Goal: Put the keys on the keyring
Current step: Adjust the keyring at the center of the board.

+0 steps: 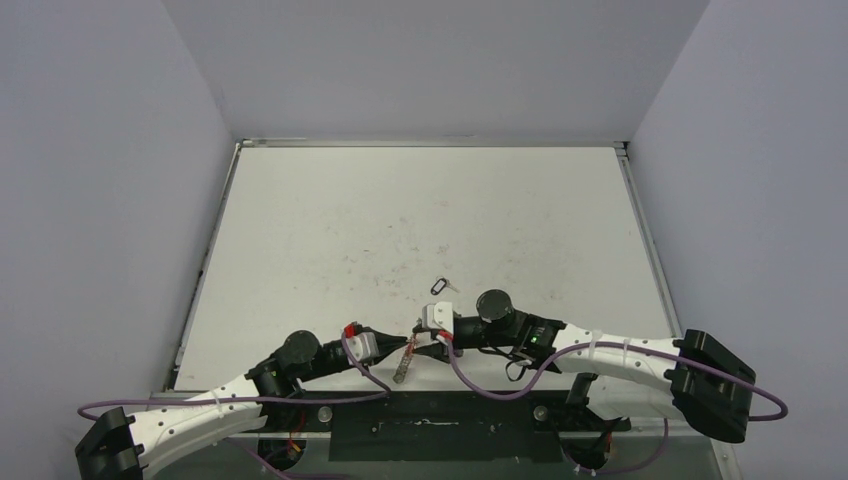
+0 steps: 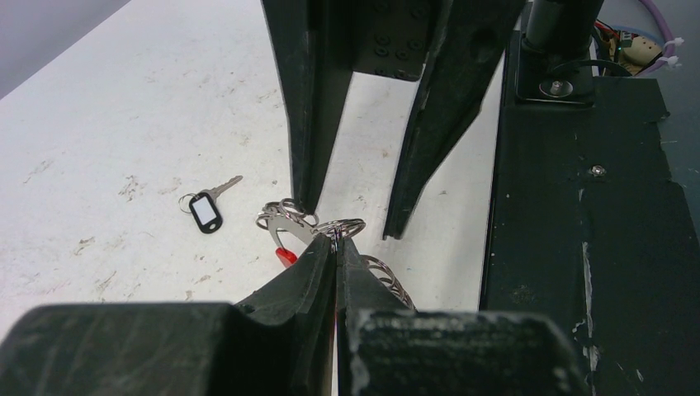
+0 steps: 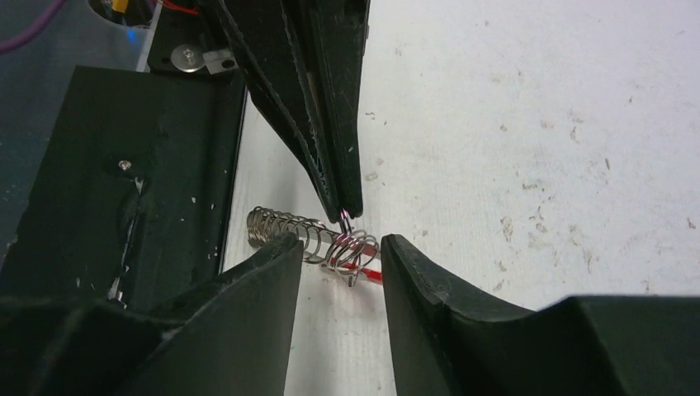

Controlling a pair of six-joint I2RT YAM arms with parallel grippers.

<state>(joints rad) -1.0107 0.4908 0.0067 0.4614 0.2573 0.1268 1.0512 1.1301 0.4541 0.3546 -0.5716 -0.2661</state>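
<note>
L fingers (image 2: pixel 307 272) pinch keyring (image 2: pixel 341 226), R fingers (image 3: pixel 266 280) open, key (image 2: pixel 206 211) apart

Scuffed white worktop (image 1: pixel 420 200) boxed in by plain grey walls (image 1: pixel 100 200).
Reddish-brown scuffs (image 1: pixel 395 255) speckle the worktop just beyond the fingers (image 3: pixel 248 322). A black base plate (image 2: pixel 578 247) with small screws (image 2: pixel 596 171) lies on their near side, along the worktop's edge. The walls stand well away left, right and beyond.
</note>
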